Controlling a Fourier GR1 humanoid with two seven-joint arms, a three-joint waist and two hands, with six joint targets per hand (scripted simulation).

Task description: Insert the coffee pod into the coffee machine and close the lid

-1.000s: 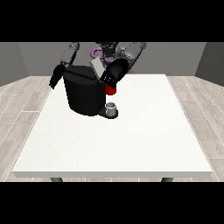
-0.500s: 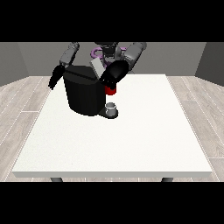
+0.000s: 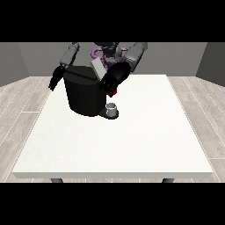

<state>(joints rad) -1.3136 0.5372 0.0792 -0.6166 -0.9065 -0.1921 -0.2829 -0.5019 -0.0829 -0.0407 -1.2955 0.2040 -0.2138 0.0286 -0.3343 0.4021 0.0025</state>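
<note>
at the view's left, one hand hangs beside the black coffee machine on the white surface, fingers relaxed and holding nothing. further right, the other hand sits at the machine's upper front, over a red thing at the machine; whether its fingers are closed, i cannot tell. a grey thing stands upright below, possibly a cup. the pod does not plainly show, so its axis cannot be read. i judge insertion is in hand; next comes lowering the raised lid.

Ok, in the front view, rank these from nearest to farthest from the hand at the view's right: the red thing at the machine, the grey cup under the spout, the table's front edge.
Measured from the hand at the view's right:
1. Red thing at the machine, just below the hand.
2. Grey cup, lower, at the base of the coffee machine.
3. Table's front edge, far towards the camera.
</note>
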